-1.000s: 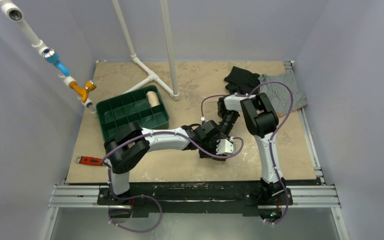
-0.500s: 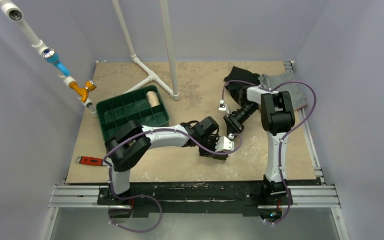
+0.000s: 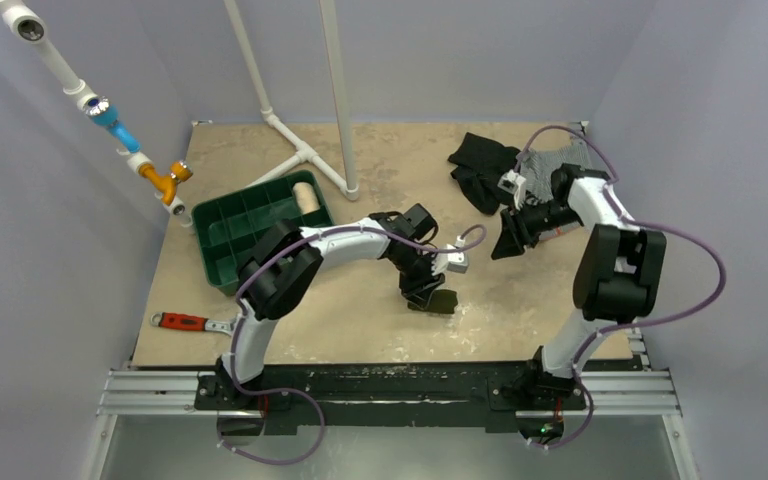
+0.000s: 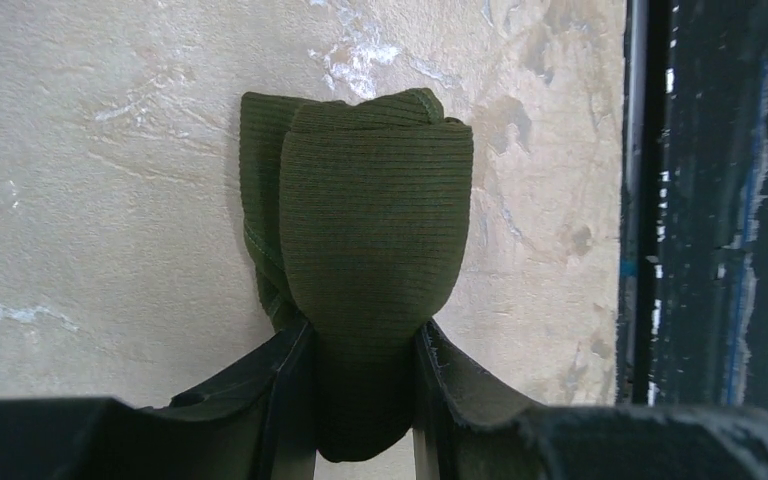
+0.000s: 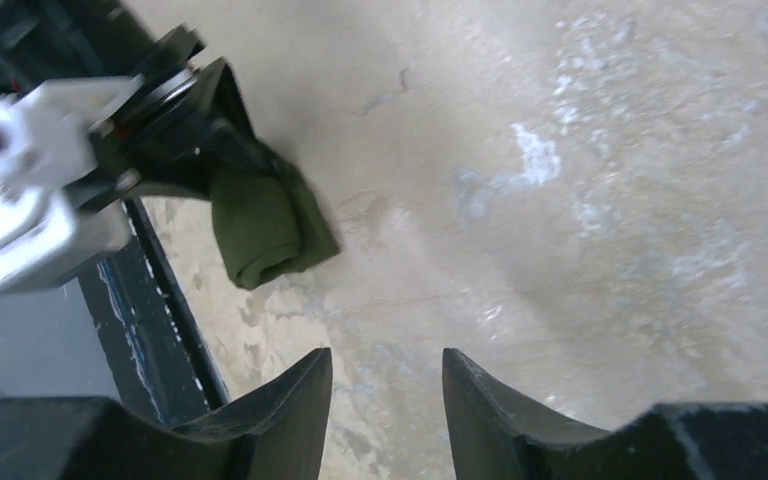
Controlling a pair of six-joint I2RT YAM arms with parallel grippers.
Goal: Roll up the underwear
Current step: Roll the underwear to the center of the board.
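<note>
- From above, a tan, blotchy table point(image 3: 360, 335) sits boxed in by pale lavender walls, with a white pipe frame point(image 3: 335, 100) standing at the back and a dark rail point(image 3: 380, 385) along the near edge.
- On the left lie a green divided tray point(image 3: 222, 255) with a cream roll point(image 3: 305, 200) in a far compartment, and a red-handled tool point(image 3: 180, 321) near the front edge. A black garment point(image 3: 482, 160) and a grey striped garment point(image 3: 570, 155) lie together at the far right.
- The left gripper point(image 3: 430, 295) reaches down to mid-table onto the underwear point(image 3: 444, 301). The right gripper point(image 3: 508, 240) hangs well apart from it, toward the garments.
- The left wrist view shows the underwear point(image 4: 375, 230) as an olive ribbed roll lying on the scuffed, white-flecked surface, pinched between the two black fingers close to the rail.
- The right wrist view shows its own jaws parted over bare, mottled table, grasping nothing; the olive roll lies beyond, at the table's edge.
</note>
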